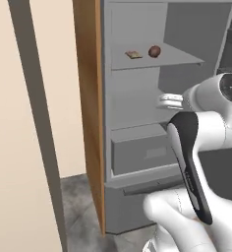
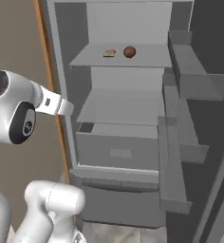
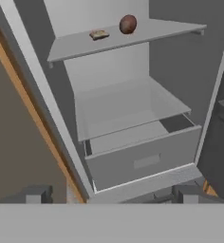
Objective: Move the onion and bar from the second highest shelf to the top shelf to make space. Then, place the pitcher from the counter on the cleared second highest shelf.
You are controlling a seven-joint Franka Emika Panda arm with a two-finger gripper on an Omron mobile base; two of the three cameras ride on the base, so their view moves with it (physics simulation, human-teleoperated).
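The fridge stands open in front of me. The reddish-brown onion and the flat yellow-red bar lie side by side, a little apart, on the top shelf, the highest grey panel I see. Below it, the paler second highest shelf is bare. My gripper is open with nothing between its fingers. It hangs well back from the cavity, higher than the drawer. The pitcher and the counter are out of view.
A grey drawer box sits slightly pulled out under the pale shelf. The open door with its bins stands at the right. A brown wooden panel flanks the fridge on the left. My own arm blocks the lower fridge.
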